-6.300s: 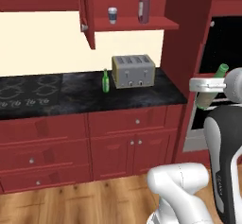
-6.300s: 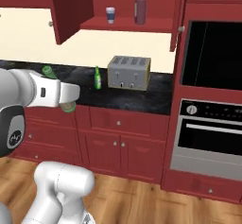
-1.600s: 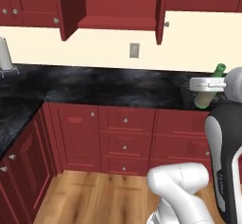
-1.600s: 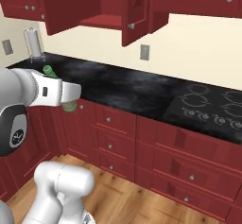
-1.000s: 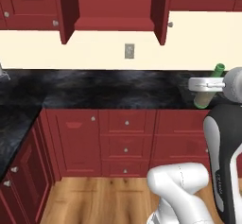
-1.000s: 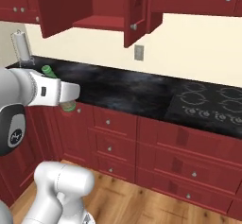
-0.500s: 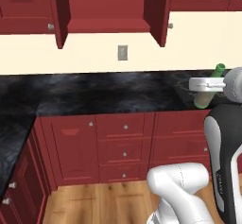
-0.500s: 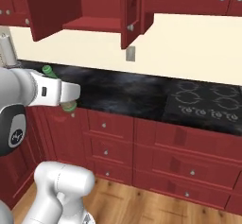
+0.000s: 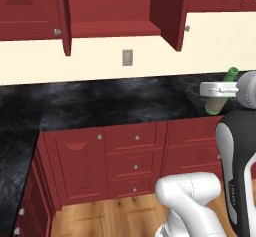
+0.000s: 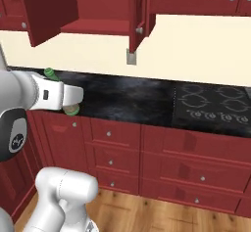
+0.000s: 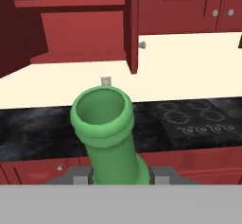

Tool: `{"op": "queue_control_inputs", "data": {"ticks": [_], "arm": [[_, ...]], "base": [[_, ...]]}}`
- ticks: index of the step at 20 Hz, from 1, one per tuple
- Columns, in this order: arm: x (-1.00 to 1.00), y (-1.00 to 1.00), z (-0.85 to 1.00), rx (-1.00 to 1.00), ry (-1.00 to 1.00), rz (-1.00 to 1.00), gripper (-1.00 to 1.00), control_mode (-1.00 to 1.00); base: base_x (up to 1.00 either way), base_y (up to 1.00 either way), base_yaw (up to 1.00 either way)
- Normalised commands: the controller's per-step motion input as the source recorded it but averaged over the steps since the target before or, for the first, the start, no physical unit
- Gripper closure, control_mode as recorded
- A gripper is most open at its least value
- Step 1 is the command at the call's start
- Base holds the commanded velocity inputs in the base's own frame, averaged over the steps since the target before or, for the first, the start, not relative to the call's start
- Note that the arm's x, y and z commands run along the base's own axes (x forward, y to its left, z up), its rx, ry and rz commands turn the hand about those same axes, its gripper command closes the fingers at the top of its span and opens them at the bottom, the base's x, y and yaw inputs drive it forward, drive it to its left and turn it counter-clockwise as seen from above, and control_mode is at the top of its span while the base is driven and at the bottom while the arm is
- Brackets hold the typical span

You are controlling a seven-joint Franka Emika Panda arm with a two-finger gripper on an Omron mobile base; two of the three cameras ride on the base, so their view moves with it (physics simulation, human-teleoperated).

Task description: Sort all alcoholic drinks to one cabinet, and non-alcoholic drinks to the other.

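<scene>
The gripper [image 11: 119, 175] is closed on a green bottle [image 11: 109, 138], whose open mouth and neck rise between the two finger tips in the hand view. In the left base view the bottle [image 9: 223, 91] is seen held tilted at the arm's end, its neck up and to the right, above the right part of the black counter [image 9: 100, 103]. In the right base view its neck and base [image 10: 72, 109] show at either side of the white hand, over the counter's left end.

The open wall cabinet [image 9: 112, 11] is judged to be the likely destination; its shelf [image 9: 115, 28] sits well above the bottle. A slip could be caused by the tilted hold on smooth glass, should the arm swing quickly. The open right door [image 9: 170, 8] juts out toward the robot, and it could be struck by the bottle or the hand if the lift is made beside it rather than between the doors. A tilted set-down on the shelf could let the bottle topple.

The counter is dark and mottled, with a cooktop [image 10: 211, 106] at its right end in the right base view. Red drawers and doors lie below, a cream wall with an outlet [image 9: 127, 57] behind, and wood flooring beneath.
</scene>
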Motion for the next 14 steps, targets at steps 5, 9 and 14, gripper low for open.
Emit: {"op": "queue_control_inputs", "data": {"ticks": [5,9,14], "arm": [[0.0,0.0,0.0,0.0,0.0,0.0,1.0,1.0],[0.0,0.0,0.0,0.0,0.0,0.0,1.0,1.0],[0.0,0.0,0.0,0.0,0.0,0.0,1.0,1.0]], "base": [[0.31,0.43,-0.2],[0.31,0.42,-0.19],[0.34,0.41,-0.19]]}}
